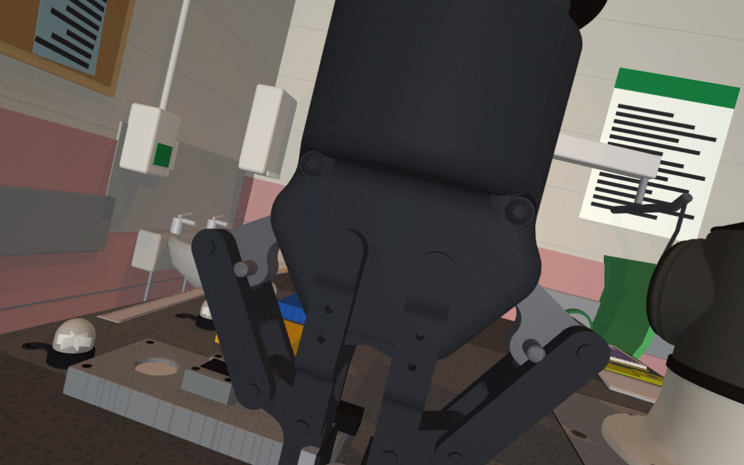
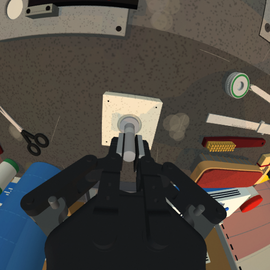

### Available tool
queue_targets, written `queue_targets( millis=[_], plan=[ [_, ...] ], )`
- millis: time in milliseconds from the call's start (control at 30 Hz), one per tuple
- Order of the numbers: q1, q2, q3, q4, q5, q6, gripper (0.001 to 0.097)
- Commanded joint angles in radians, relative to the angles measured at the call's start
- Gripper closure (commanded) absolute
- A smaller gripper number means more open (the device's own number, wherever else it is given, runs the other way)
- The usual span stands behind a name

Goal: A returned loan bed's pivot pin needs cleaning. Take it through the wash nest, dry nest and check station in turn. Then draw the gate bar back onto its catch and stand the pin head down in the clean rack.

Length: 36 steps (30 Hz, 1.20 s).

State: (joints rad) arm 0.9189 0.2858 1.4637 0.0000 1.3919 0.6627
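My gripper (image 2: 129, 147) is closed on the grey pivot pin (image 2: 129, 141), its two finger pads flat against the pin's shank. The pin stands upright with its wider head down, over the round socket of a cream square nest block (image 2: 131, 119) on the dark bench. I cannot tell whether the head is seated in the socket. In the second side camera the gripper body (image 1: 416, 219) fills the middle and hides the pin and the block. A grey plate (image 1: 164, 384) with a round hole and a small grey block stands at the left.
A blue roll (image 2: 22, 214) lies near left. Scissors (image 2: 35, 142) lie left of the nest block. To the right are a red brush (image 2: 233, 144), a red-topped pad (image 2: 226, 173), a grey-green wheel (image 2: 237, 85) and a white scale bar (image 2: 236, 123). The robot base (image 1: 691, 351) stands at the right.
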Motion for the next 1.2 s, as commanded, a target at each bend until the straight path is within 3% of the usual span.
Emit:
queue_targets(
  millis=[0, 500, 933, 1167],
  plan=[
    [0.000, -0.001, -0.001, 0.000, 0.000, 0.000, 0.0901],
    [0.000, -0.001, -0.001, 0.000, 0.000, 0.000, 0.0901],
    [0.000, -0.001, -0.001, 0.000, 0.000, 0.000, 0.0646],
    [0.000, -0.001, -0.001, 0.000, 0.000, 0.000, 0.0641]
  ],
)
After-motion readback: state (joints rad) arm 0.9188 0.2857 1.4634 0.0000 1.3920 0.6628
